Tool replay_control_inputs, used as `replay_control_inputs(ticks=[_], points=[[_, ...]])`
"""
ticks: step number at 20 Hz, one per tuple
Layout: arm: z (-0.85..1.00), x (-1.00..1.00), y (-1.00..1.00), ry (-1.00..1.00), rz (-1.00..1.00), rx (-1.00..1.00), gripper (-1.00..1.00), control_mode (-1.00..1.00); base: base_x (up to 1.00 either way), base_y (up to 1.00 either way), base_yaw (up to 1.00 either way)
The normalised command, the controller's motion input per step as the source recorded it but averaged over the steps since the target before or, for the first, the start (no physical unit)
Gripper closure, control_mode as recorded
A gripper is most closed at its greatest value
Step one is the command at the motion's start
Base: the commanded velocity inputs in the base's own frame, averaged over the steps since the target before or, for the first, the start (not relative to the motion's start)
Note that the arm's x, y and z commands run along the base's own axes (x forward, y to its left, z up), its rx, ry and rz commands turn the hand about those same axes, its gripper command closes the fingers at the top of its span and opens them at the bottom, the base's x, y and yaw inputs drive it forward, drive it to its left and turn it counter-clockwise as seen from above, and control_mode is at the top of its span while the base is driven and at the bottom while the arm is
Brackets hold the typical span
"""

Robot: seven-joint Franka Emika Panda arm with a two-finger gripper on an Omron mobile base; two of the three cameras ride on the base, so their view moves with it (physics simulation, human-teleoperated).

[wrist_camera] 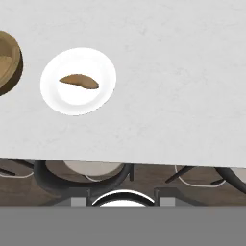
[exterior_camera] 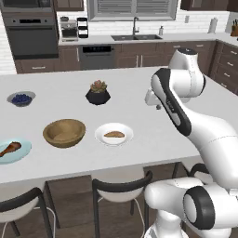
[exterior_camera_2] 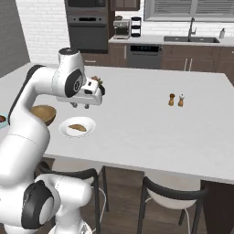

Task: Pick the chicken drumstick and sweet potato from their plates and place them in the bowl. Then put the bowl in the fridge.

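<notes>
On the island counter, the sweet potato lies on a white plate. To its left stands the empty wooden bowl. Further left, the chicken drumstick rests on a pale blue plate. My gripper hangs above the counter, to the right of the white plate. It points down, open, with nothing between its fingers. The fridge is out of view.
A black plant pot and a small grey bowl of blueberries stand further back on the island. Two shakers sit to the right. Dark-framed chairs are tucked under the near edge.
</notes>
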Motion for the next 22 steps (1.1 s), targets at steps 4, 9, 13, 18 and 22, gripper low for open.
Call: replay_control_inputs(ticks=[4, 9, 13, 18, 22], points=[[0.0, 0.0, 0.0, 0.0, 0.0, 0.0, -1.0, 1.0, 0.0, 0.0, 0.0], [0.0, 0.0, 0.0, 0.0, 0.0, 0.0, -1.0, 1.0, 0.0, 0.28, 0.0], [0.0, 0.0, 0.0, 0.0, 0.0, 0.0, -1.0, 1.0, 0.0, 0.54, 0.0], [0.0, 0.0, 0.0, 0.0, 0.0, 0.0, -1.0, 1.0, 0.0, 0.83, 0.0], [0.0, 0.0, 0.0, 0.0, 0.0, 0.0, -1.0, 1.0, 0.0, 0.85, 0.0]])
